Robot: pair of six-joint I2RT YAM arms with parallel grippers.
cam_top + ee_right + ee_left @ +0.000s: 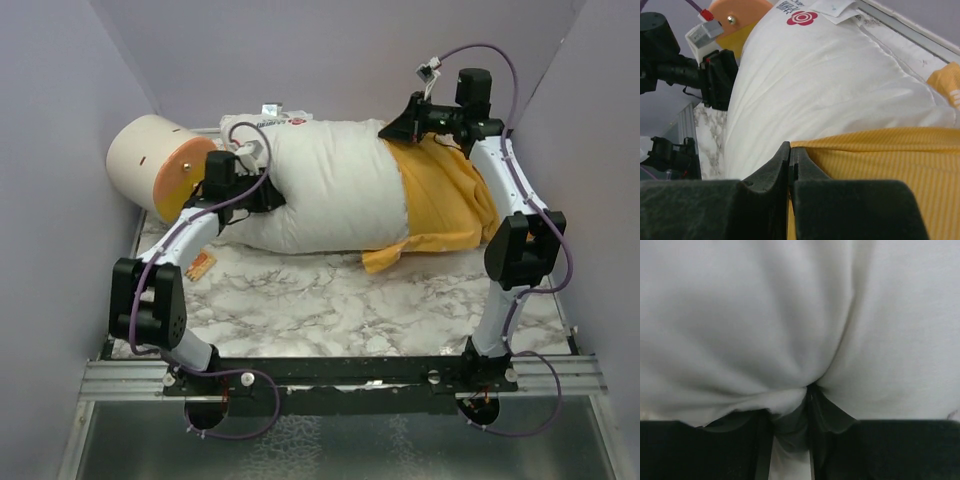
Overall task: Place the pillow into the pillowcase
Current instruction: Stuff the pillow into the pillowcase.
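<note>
Left pincer [790, 412] is clamped on a bunched fold of the pillow [330, 185], which is laid across the far side of the tabletop [330, 300] with its right end tucked into the pillowcase [450, 200]. Right pincer [790, 150] is pinched shut on the pillowcase's rim.

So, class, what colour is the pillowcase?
The pillowcase is orange-yellow, clearest in the right wrist view.

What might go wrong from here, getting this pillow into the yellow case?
The left tool pinches only a small fold of the pillow; pushing may pull that fold free. The right tool holds just the pillowcase rim at one spot, so the opening may sag or bunch, with most of the pillow outside.
</note>
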